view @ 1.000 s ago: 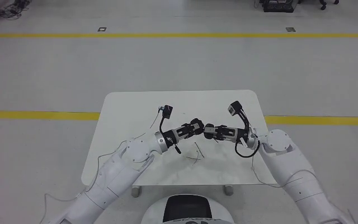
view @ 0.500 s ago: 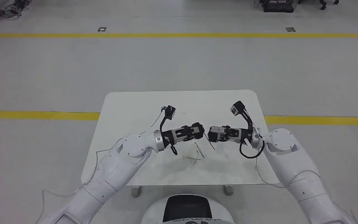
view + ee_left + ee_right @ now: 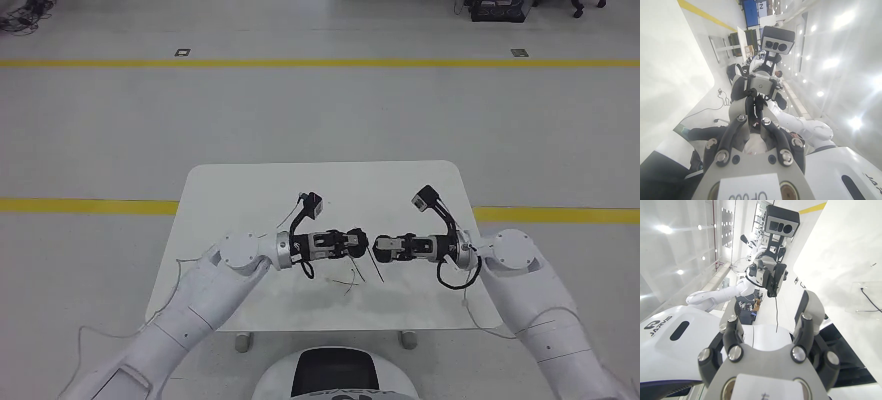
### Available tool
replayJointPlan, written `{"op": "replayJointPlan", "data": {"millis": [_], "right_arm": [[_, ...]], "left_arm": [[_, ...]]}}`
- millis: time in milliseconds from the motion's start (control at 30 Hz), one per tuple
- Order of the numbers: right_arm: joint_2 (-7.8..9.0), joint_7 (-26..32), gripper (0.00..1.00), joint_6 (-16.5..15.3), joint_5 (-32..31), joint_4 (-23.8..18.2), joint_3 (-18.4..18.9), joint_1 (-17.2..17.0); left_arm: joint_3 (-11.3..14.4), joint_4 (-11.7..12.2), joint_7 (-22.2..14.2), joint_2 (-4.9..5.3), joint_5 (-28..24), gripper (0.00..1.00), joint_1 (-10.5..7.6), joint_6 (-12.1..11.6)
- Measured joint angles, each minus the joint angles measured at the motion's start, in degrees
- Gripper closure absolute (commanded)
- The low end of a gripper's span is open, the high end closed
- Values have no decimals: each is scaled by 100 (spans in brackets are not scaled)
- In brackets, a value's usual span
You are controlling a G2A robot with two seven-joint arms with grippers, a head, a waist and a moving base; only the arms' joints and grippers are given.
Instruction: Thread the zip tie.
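Note:
A thin black zip tie (image 3: 776,313) hangs straight down from my left gripper (image 3: 772,289), which is shut on its upper end. In the top view the same zip tie (image 3: 375,268) shows as a dark line slanting toward the front of the white table (image 3: 240,200). My left gripper (image 3: 356,243) and right gripper (image 3: 381,247) face each other tip to tip over the table's middle with a small gap between them. The right gripper (image 3: 770,306) is open, and the tie hangs just beyond its fingers without touching them. In the left wrist view my left gripper (image 3: 754,102) has its dark pads pressed together.
Loose black zip ties (image 3: 347,283) lie on the table under the grippers, toward its front edge. The right wrist view shows them (image 3: 867,298) on a clear sheet (image 3: 865,285). The table's rounded corner lies close by.
The two grippers, touching a second ago, have drawn apart. Both have shifted toward the table's front edge, and the zip tie stays with the left gripper.

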Motion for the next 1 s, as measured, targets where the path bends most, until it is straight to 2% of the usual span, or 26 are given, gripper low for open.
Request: {"op": "replayJointPlan", "data": {"millis": [267,1000], "right_arm": [[-22,119,87,0,-70,7,-32,5],[-78,260,100,0,-105,111,-124,68]], "left_arm": [[89,115,-144,-31,-188,100,-80,-9],[154,221,-192,-37,-281,100,-121,-57]]}}
